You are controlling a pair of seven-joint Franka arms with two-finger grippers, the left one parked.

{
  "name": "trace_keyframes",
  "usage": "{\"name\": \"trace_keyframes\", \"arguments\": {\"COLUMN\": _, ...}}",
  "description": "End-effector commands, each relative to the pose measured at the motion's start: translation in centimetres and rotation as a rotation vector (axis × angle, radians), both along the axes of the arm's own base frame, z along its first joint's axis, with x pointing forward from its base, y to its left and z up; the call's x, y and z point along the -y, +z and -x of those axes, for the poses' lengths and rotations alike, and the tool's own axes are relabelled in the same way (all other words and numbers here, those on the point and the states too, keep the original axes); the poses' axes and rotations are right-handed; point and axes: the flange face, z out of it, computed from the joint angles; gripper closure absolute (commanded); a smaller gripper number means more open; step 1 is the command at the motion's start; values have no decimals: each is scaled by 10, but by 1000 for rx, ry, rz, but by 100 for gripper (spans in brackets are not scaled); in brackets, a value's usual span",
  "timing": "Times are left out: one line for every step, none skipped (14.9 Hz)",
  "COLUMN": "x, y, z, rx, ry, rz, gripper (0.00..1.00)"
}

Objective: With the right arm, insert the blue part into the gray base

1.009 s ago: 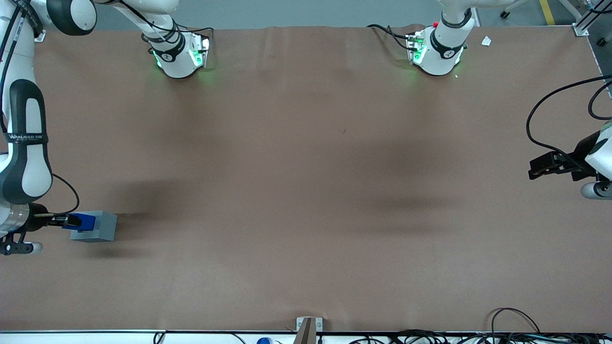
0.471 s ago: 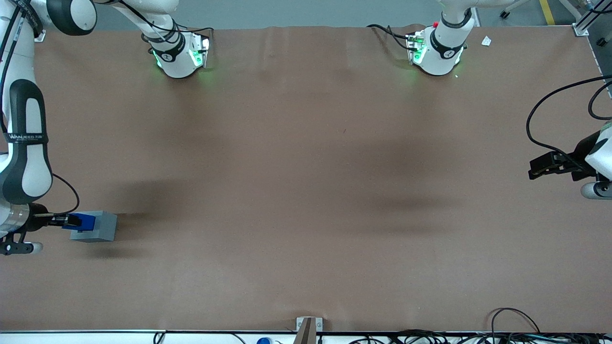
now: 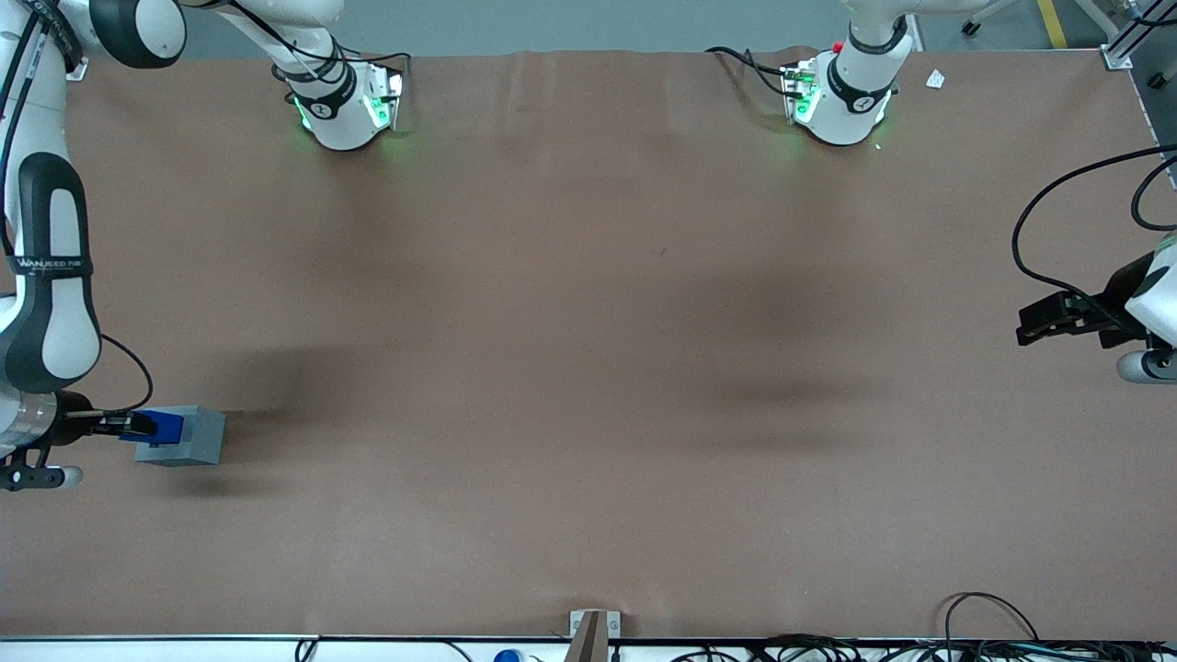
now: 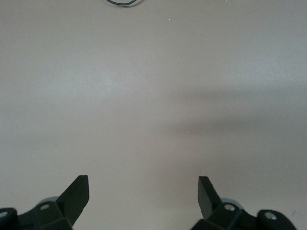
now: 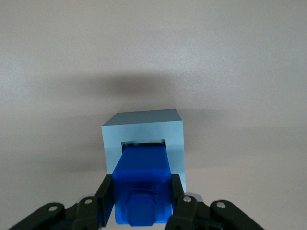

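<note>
While the black two-finger pincer point(image 5: 142, 201) pinches the small bright blue plastic block point(image 5: 142, 184), its leading end appears to enter the square recess of the light gray square base point(image 5: 144, 139) just ahead, with full seating and release left.

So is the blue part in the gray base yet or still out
Partly in. The gripper is shut on the blue part, whose lower end is inside the recess of the gray base; full seating cannot be told.

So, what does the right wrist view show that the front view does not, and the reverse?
Only the right wrist view shows the square recess in the gray base, with the blue part reaching into it.

Only the front view shows most of the right arm and the arm bases.

Both show the gripper shut on the blue part at the gray base, toward the working arm's end of the table.
</note>
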Motion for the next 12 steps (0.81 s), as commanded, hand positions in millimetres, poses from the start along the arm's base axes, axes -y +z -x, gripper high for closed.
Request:
{"name": "trace_keyframes", "arguments": {"x": -4, "y": -6, "z": -3, "rx": 0, "ry": 15, "rz": -19, "gripper": 84}}
{"name": "trace_keyframes", "arguments": {"x": -4, "y": -6, "z": -3, "rx": 0, "ry": 16, "rz": -19, "gripper": 84}}
{"name": "trace_keyframes", "arguments": {"x": -5, "y": -6, "z": -3, "rx": 0, "ry": 18, "rz": -19, "gripper": 84}}
{"name": "trace_keyframes", "arguments": {"x": -5, "y": -6, "z": -3, "rx": 0, "ry": 18, "rz": -19, "gripper": 84}}
{"name": "trace_keyframes", "arguments": {"x": -6, "y": -7, "z": -3, "rx": -2, "ry": 19, "rz": -20, "gripper": 84}}
{"name": "trace_keyframes", "arguments": {"x": -6, "y": -6, "z": -3, "rx": 0, "ry": 21, "rz": -19, "gripper": 84}}
{"name": "trace_keyframes", "arguments": {"x": -7, "y": -8, "z": -3, "rx": -3, "ry": 22, "rz": -20, "gripper": 84}}
{"name": "trace_keyframes", "arguments": {"x": -6, "y": -8, "z": -3, "rx": -3, "ry": 28, "rz": -19, "gripper": 84}}
{"name": "trace_keyframes", "arguments": {"x": -5, "y": -9, "z": -3, "rx": -3, "ry": 43, "rz": -20, "gripper": 84}}
{"name": "trace_keyframes", "arguments": {"x": -5, "y": -9, "z": -3, "rx": -1, "ry": 48, "rz": -22, "gripper": 84}}
{"name": "trace_keyframes", "arguments": {"x": -4, "y": -9, "z": -3, "rx": -1, "ry": 47, "rz": -22, "gripper": 84}}
{"name": "trace_keyframes", "arguments": {"x": -3, "y": -10, "z": -2, "rx": -3, "ry": 46, "rz": -21, "gripper": 84}}
